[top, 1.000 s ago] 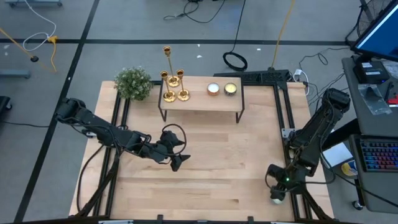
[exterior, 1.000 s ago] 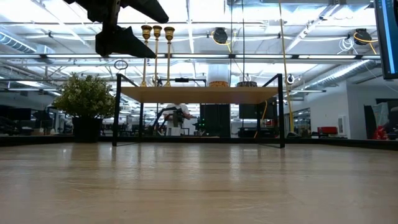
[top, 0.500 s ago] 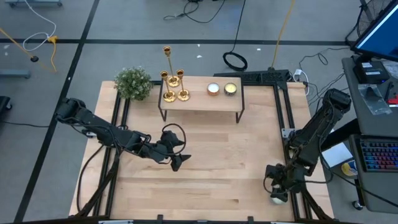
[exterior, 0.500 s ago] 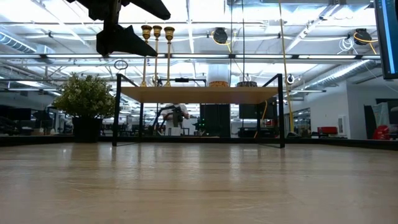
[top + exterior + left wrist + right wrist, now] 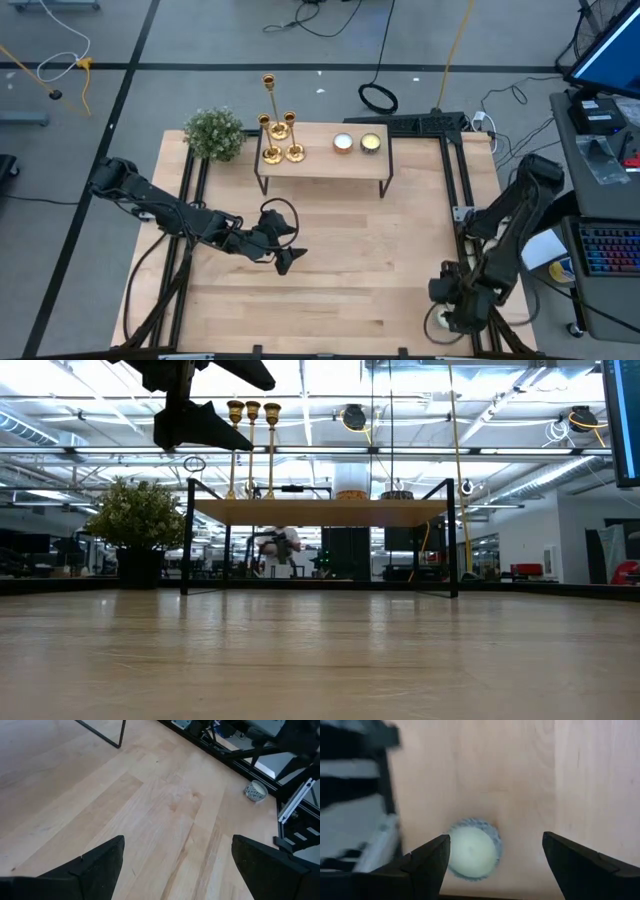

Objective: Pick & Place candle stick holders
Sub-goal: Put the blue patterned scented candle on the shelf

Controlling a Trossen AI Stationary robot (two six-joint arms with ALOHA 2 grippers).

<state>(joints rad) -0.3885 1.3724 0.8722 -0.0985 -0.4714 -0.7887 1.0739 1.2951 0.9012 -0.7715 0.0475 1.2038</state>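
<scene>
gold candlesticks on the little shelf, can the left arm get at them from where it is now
Probably yes. The left gripper hangs open and empty over bare table, in front of the small raised shelf. The three candle stick holders stand at the shelf's left end, the plant beside it, nothing in between.

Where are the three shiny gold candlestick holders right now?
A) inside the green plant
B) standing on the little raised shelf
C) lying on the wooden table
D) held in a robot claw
B: the three gold candlestick holders stand upright at one end of the small raised shelf, beside the plant, and neither gripper is near them.
</scene>
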